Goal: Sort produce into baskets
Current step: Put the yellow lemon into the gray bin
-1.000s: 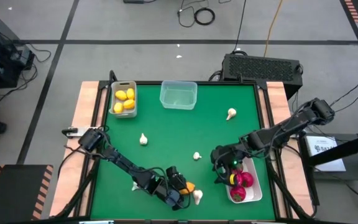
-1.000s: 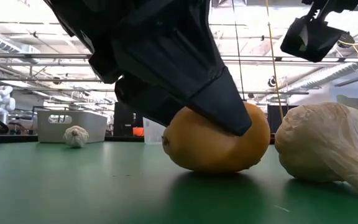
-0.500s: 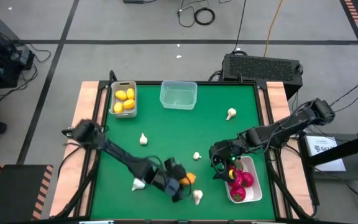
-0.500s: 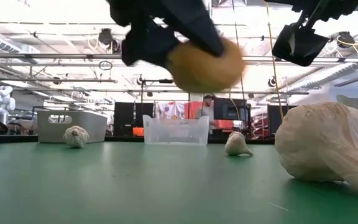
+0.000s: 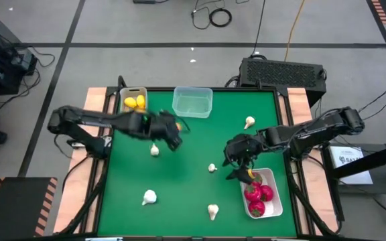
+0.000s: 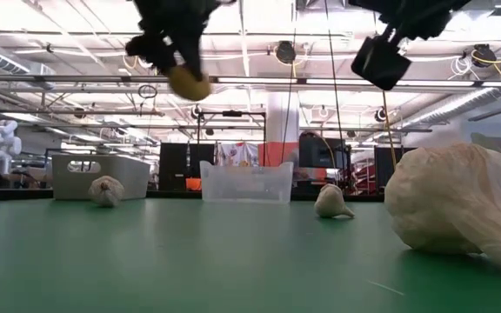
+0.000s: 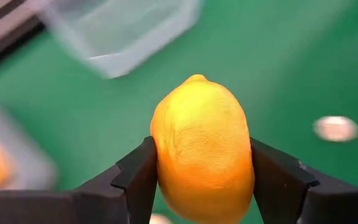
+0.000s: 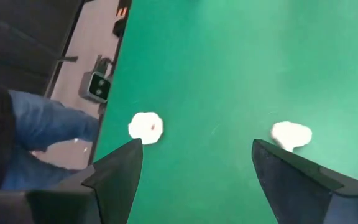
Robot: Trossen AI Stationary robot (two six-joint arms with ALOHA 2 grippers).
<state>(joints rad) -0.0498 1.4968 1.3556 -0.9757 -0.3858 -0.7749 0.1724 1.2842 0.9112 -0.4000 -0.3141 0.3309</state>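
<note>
Left wrist view: a yellow-orange lemon is clamped between the two dark fingers of the left gripper, which is held above the green table near the narrow grey-white bin, where other lemons are seen. The clear tub is placed just beside that bin. The right gripper is spread wide with nothing between its fingers, beside the white tray of red fruits. Garlic bulbs are scattered over the table.
</note>
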